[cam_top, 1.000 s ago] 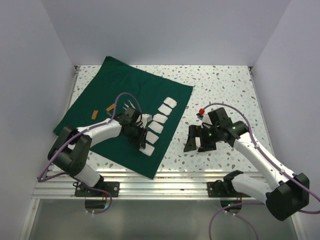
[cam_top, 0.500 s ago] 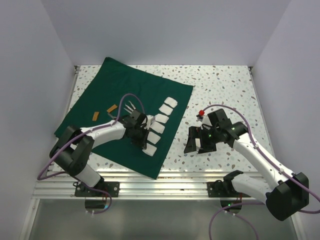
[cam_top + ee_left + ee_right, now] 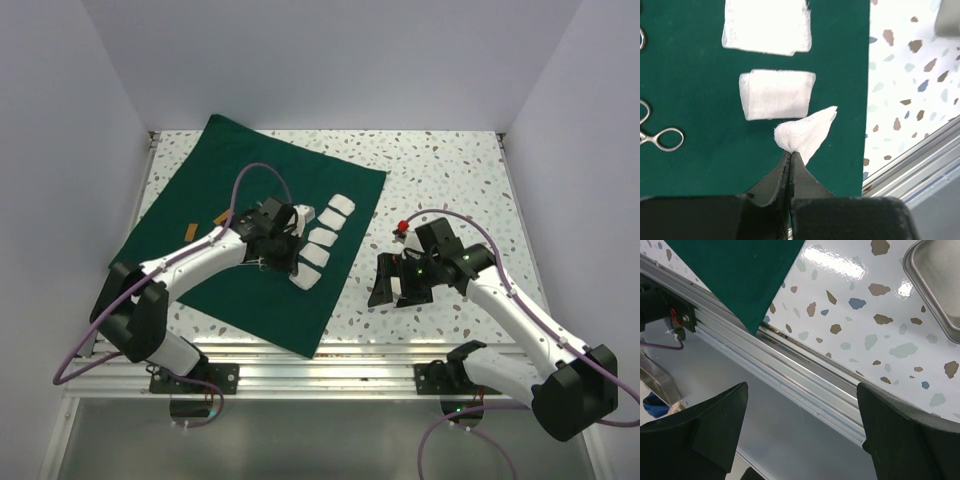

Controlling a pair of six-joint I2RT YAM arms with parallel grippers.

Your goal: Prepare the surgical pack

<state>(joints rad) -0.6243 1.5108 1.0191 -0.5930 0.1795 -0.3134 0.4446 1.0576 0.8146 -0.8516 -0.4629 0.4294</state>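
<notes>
Drape (image 3: 230,170) lies spread, gauze squares (image 3: 330,218) in a row, left gripper (image 3: 790,156) pinches one, right gripper (image 3: 801,390) gapes empty, steel tray (image 3: 940,290) apparently unfilled

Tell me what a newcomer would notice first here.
The big dark green drape lies spread over the left half of the table, with a row of white gauze squares near its right edge. The left gripper pinches one gauze square; the right gripper hangs open.

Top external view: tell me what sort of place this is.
Probably a robotics lab cell staged for surgical prep, not a real theatre: plain white walls box in a speckled table, two arms are bolted to an aluminium rail, and gauze squares lie on a green drape.
</notes>
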